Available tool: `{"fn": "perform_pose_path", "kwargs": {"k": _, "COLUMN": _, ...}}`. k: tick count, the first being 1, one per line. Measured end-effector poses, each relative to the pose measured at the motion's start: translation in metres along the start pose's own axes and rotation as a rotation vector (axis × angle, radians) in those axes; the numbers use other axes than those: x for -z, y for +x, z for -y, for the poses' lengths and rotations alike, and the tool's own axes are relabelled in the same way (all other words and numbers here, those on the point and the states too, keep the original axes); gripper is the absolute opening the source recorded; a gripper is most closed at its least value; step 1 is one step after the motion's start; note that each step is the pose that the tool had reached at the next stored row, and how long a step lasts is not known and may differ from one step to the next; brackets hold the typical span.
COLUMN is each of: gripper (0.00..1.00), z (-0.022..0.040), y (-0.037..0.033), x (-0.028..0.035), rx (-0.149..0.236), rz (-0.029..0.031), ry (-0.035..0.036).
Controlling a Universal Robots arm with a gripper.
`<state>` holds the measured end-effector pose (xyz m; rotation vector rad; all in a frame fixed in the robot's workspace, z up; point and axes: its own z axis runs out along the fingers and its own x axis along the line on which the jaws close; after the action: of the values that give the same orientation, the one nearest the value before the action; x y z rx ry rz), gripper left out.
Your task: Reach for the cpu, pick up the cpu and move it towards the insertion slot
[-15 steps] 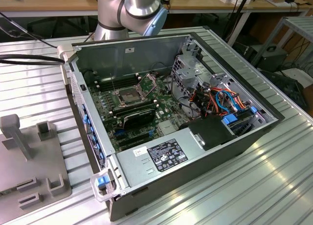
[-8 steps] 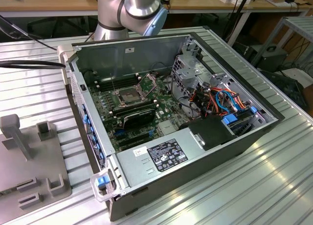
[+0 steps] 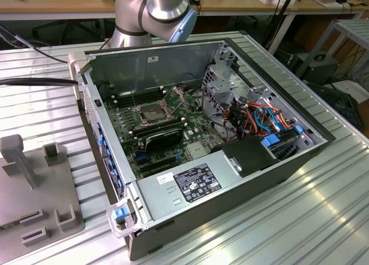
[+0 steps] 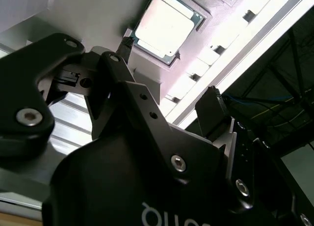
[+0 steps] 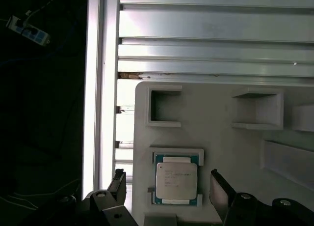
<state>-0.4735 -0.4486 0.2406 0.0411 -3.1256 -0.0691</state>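
The gripper (image 5: 167,179) is spread wide, its dark fingers (image 5: 219,186) flanking the cpu (image 5: 176,183) without touching it; their bases are cut off. The cpu lies flat in a shallow square recess near the pale fixture block's (image 5: 221,142) edge, two rectangular pockets (image 5: 164,105) beyond it, then the ribbed aluminium table (image 5: 206,34). In the exterior view the insertion slot (image 3: 149,112) sits on the motherboard (image 3: 128,135) inside the open computer case (image 3: 155,57), the arm (image 3: 167,6) cut off above.

Exterior view evenly lit, soft shadow inside computer case (image 3: 155,57); both wrist views high-contrast, tabletop (image 5: 206,24) overexposed, cpu (image 4: 166,23) washed pale, background near black
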Motion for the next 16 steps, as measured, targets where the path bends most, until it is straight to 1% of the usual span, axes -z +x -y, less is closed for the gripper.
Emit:
{"fn": "perform_pose_path", "kwargs": {"k": 4, "gripper": 0.78, "z": 0.0, "y": 0.0, "x": -0.0009, "rx": 0.0, "rz": 0.0003, "ry": -0.0002}}
{"fn": "perform_pose_path", "kwargs": {"k": 5, "gripper": 0.78, "z": 0.0001, "y": -0.0001, "x": -0.0024, "rx": 0.0, "rz": 0.0008, "ry": -0.0004}}
{"fn": "perform_pose_path", "kwargs": {"k": 8, "gripper": 0.78, "z": 0.0007, "y": -0.0002, "x": -0.0077, "rx": 0.0, "rz": -0.0014, "ry": -0.0002}}
{"fn": "perform_pose_path", "kwargs": {"k": 10, "gripper": 0.78, "z": 0.0034, "y": -0.0001, "x": -0.0121, "rx": 0.0, "rz": -0.003, "ry": -0.0001}}
{"fn": "perform_pose_path", "kwargs": {"k": 12, "gripper": 0.78, "z": 0.0071, "y": -0.0001, "x": -0.0152, "rx": 0.0, "rz": -0.0031, "ry": -0.0003}}
{"fn": "perform_pose_path", "kwargs": {"k": 16, "gripper": 0.78, "z": 0.0151, "y": -0.0006, "x": -0.0177, "rx": 0.0, "rz": -0.0032, "ry": -0.0003}}
